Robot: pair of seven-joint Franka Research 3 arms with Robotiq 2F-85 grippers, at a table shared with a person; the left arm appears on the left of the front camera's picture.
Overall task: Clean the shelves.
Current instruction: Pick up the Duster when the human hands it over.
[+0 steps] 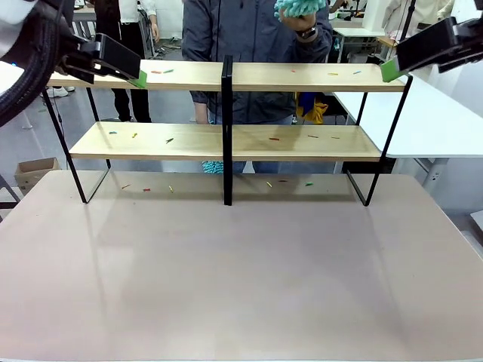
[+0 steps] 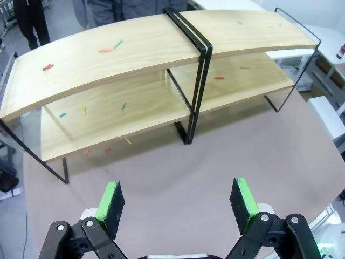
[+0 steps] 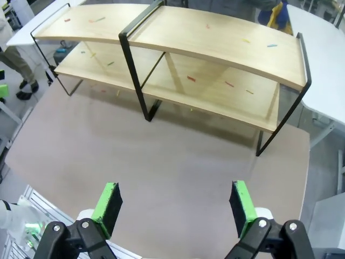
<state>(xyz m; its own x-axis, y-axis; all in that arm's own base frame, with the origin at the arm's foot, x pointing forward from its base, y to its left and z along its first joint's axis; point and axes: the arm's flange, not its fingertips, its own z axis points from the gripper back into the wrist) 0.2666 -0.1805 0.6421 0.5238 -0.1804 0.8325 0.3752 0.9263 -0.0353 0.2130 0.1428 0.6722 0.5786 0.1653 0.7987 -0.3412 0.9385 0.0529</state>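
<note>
The shelves (image 1: 302, 77) stand at the far side of the table, two light-wood boards in a black frame with a centre post. Small coloured scraps (image 1: 161, 72) lie on both boards and on the table under them. Behind the rack a person holds a teal duster (image 1: 297, 7) above the top board; another teal tuft (image 1: 213, 167) shows below the lower board. My left gripper (image 1: 137, 77) hovers open at the rack's top left end, my right gripper (image 1: 391, 71) open at its top right end. In the wrist views the shelves (image 2: 145, 54) (image 3: 215, 38) lie well beyond the open left gripper (image 2: 178, 202) and open right gripper (image 3: 175, 205).
The grey-brown table (image 1: 241, 279) stretches wide in front of the rack. A white table (image 1: 426, 113) stands at the right behind it. A cardboard box (image 1: 34, 172) sits on the floor at the left. Other people stand farther back.
</note>
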